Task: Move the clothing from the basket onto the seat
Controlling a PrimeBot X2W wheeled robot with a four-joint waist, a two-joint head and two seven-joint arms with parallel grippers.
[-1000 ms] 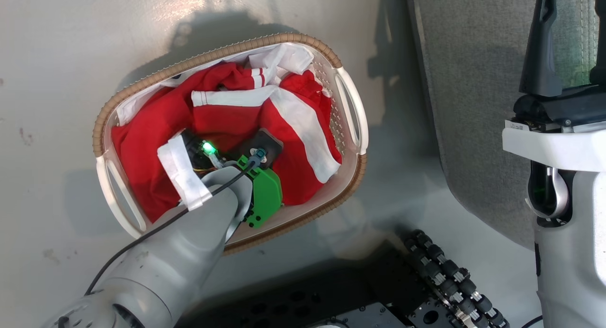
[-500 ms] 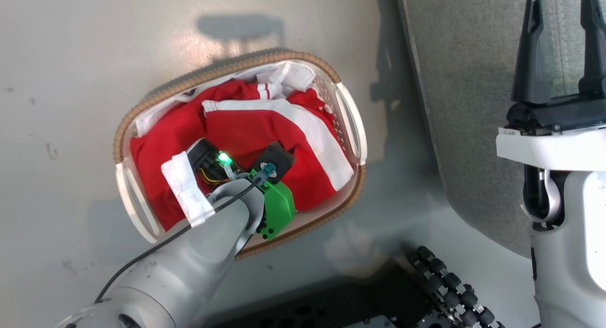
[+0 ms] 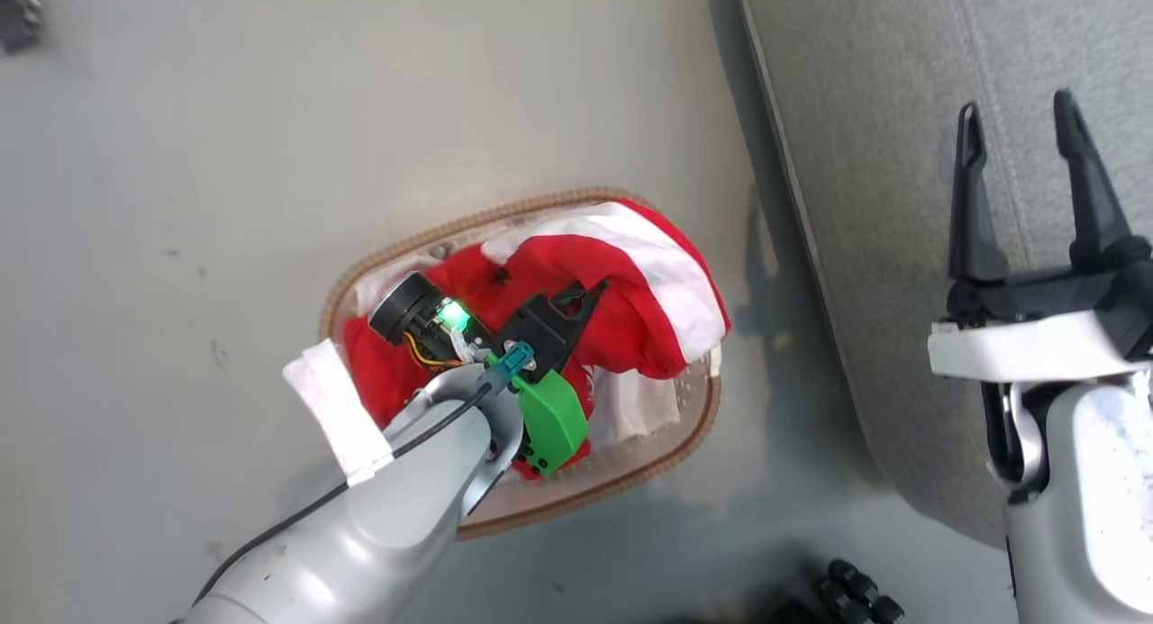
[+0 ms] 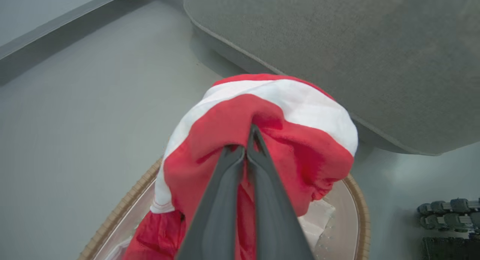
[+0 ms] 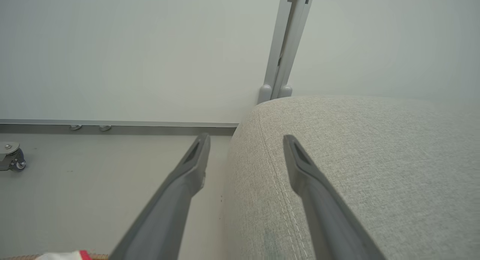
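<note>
My left gripper (image 4: pixel 244 149) is clamped on the red clothing (image 4: pixel 285 102), which hangs half out of the basket (image 4: pixel 360 207). No clothes on the seat (image 4: pixel 337 46) that I can see, so the whole carry's left. Right gripper (image 3: pixel 1020 138) is spread wide, empty.

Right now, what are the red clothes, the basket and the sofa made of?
Red clothes: soft thin cloth, matte; they fold and droop. Basket: rim looks like brown woven cane or plastic cord, ribbed; the wall seems smooth, pale plastic with tiny holes. Sofa: grey woven fabric, matte and grainy, with a stitched seam.
</note>
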